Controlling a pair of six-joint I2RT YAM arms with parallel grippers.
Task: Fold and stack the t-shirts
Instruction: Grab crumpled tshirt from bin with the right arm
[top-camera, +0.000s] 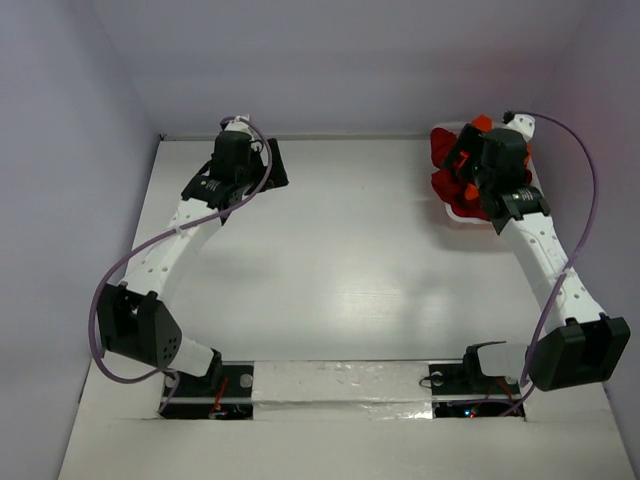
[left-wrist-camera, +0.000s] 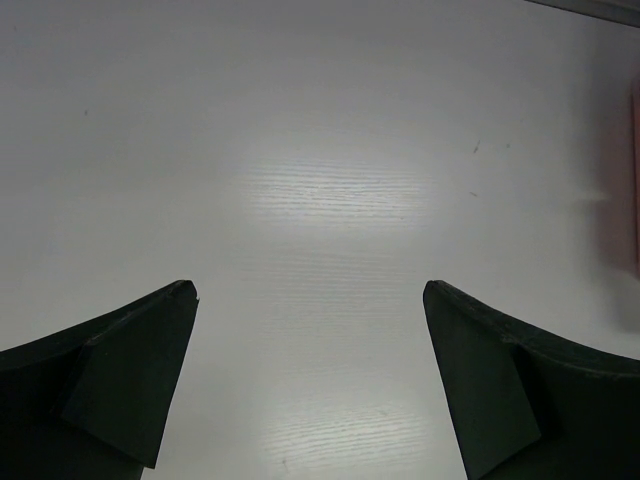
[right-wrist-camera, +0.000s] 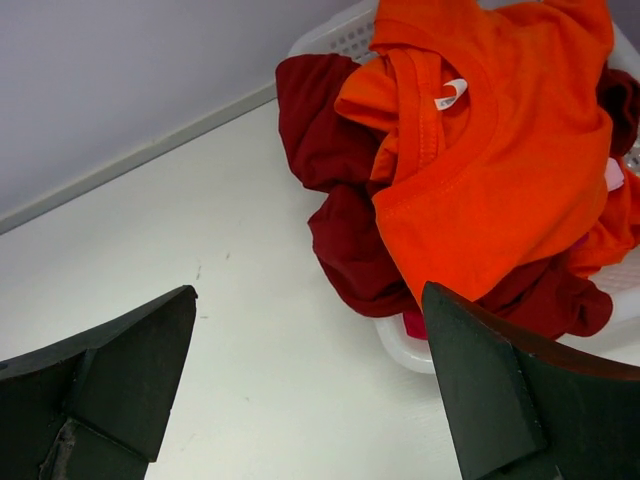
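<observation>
The t-shirts lie crumpled in a white lattice basket (right-wrist-camera: 338, 38) at the table's far right. The bright orange-red shirt (right-wrist-camera: 500, 150) is on top, collar and tag showing. The dark crimson shirt (right-wrist-camera: 340, 200) hangs over the basket's near rim, and a bit of pink cloth (right-wrist-camera: 612, 175) peeks out at the right. My right gripper (right-wrist-camera: 310, 290) hovers open just left of the basket, with its right finger (right-wrist-camera: 490, 390) in front of the rim and nothing between the fingers. From above, the right gripper (top-camera: 463, 165) covers part of the crimson heap (top-camera: 440, 148). My left gripper (left-wrist-camera: 310, 285) stands open over bare table.
The left gripper (top-camera: 268, 165) is at the far left of the white table (top-camera: 350, 250), near the back wall. A blurred reddish strip (left-wrist-camera: 632, 180) shows at the right edge of the left wrist view. Walls close the table in at the back and both sides.
</observation>
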